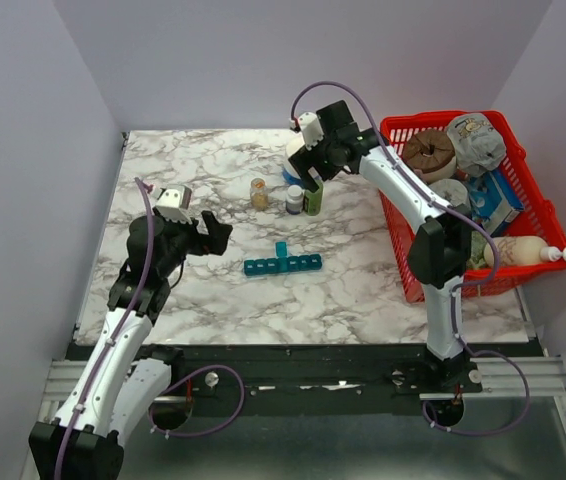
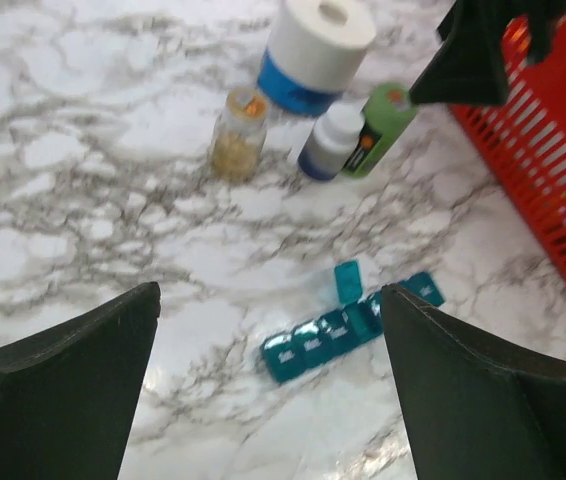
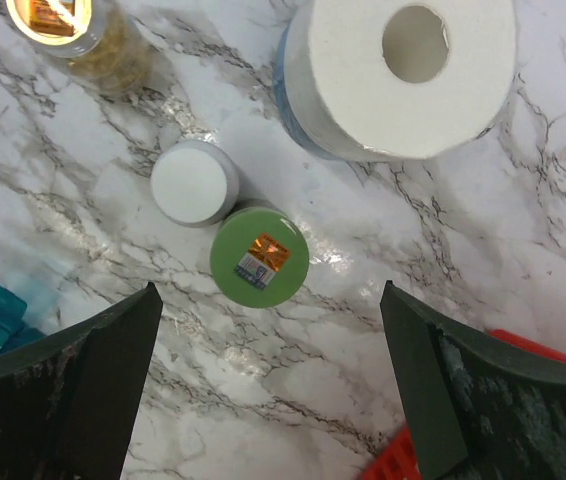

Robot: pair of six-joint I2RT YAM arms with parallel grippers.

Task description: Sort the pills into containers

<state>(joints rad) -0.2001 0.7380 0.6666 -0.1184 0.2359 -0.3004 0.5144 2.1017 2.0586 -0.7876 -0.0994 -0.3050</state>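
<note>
- Both sets of jaws are spread wide with nothing between them. The left gripper [image 1: 215, 233] hangs left of the strip, and the right gripper [image 1: 313, 186] is above the green bottle [image 3: 259, 262].
- The teal pill organizer [image 1: 283, 264] lies flat mid-way across the marble table [image 1: 183, 170], nearer me than the bottles, with one lid flipped up.
- I judge it light, stiff and slick — likely to skid on marble (the thin lid hinges look like the weak spot).
- I'd pinch across its narrow width, on a closed compartment.

free: table [image 1: 193, 290] left of organizer [image 1: 283, 265] | blocking: bottles [image 1: 294, 198] behind, basket [image 2: 553, 170] right
</note>
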